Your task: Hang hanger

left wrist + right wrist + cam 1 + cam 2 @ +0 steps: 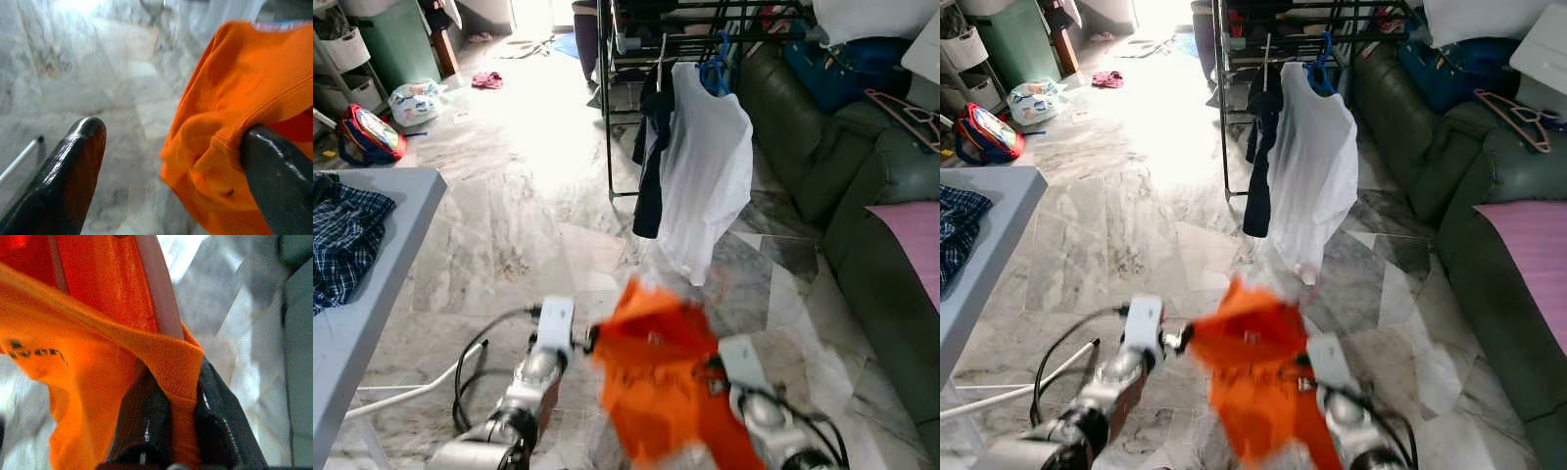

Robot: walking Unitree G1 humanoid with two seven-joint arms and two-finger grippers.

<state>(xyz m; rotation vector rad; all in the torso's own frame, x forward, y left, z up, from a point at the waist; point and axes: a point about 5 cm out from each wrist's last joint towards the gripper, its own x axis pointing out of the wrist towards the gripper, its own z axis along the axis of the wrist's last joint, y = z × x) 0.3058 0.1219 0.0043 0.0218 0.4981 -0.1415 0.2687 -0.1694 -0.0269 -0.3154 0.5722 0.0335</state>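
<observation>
Right pincer (168,426) is clamped tight on a fold of the orange shirt (656,372), and the pale hanger (159,298) runs up inside the cloth just above its fingertips. Left pincer (166,171) stands wide open, one finger (276,181) pressed against the shirt's hem, the other out over bare floor (509,225), so it grips nothing. The shirt dangles between the two pincers, low in front of the robot. Well ahead of both pincers stands the drying rack (636,39), with a white shirt (710,176) and a dark garment (651,157) already hanging from it.

Here's the danger: the whole load rides on one pinch of fabric, not clearly on the hanger itself. If that fold slides through the fingers, shirt and hanger drop to the floor. The hook can't be made out, so aiming it at the rail will be tricky, and the white shirt crowds the approach. To the right, a green sofa (862,215).
</observation>
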